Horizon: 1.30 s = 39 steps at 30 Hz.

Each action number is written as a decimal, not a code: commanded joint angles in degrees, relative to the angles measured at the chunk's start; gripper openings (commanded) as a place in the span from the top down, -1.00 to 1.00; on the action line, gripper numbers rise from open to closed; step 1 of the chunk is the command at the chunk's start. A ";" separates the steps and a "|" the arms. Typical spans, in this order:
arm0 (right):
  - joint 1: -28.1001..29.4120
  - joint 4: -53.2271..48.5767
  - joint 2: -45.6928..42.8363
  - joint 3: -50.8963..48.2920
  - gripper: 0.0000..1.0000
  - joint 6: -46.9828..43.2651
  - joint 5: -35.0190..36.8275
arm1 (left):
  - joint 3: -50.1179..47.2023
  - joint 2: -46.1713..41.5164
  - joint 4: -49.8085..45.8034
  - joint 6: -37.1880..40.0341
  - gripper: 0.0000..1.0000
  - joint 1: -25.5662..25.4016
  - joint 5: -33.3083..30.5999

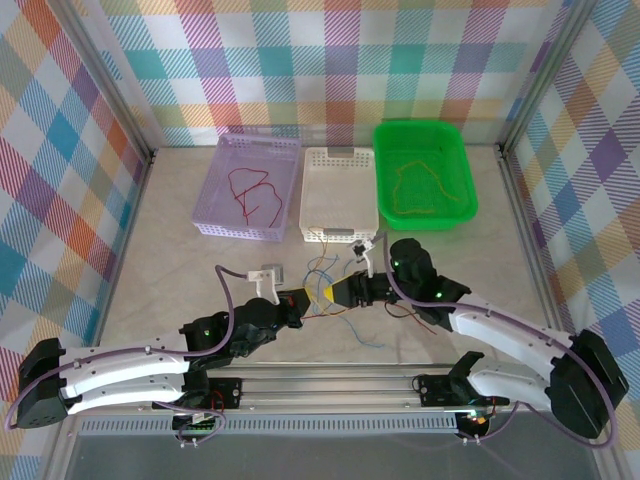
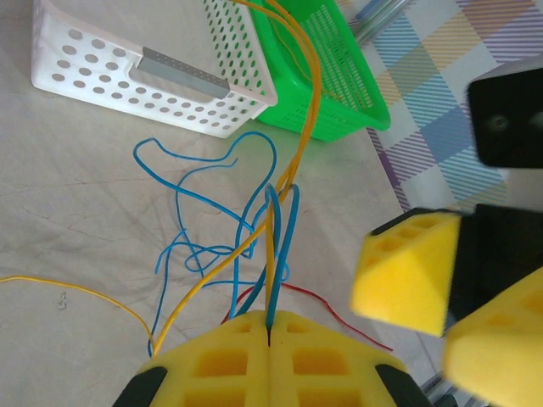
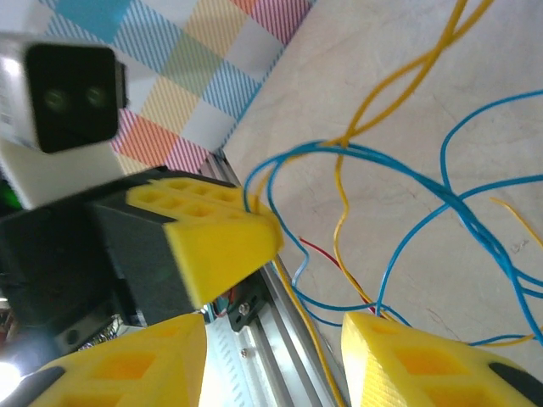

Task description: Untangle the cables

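Left end effector (image 2: 268, 329) — cables (image 2: 270, 254) partly hidden

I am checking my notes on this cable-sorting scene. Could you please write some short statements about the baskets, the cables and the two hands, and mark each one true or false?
1. The white basket stands between the purple basket and the green basket. True.
2. A red cable lies in the purple basket. True.
3. The green basket is empty. False: a yellow-orange cable lies in it.
4. The left hand is shut on a blue cable. True.
5. The right hand grips a cable. False: it is open, with its fingers apart.
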 commanded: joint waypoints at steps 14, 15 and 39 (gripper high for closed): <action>2.31 9.64 9.17 -1.12 0.14 2.02 6.34 | 1.64 1.01 5.39 -0.47 1.00 -0.38 1.47; 2.41 10.25 9.64 -1.09 0.16 2.34 6.43 | 1.63 1.10 5.52 -0.48 1.00 -0.39 1.52; 5.65 14.89 12.79 -1.49 0.89 5.21 15.06 | 1.01 -1.01 6.05 -0.03 1.00 -0.73 1.34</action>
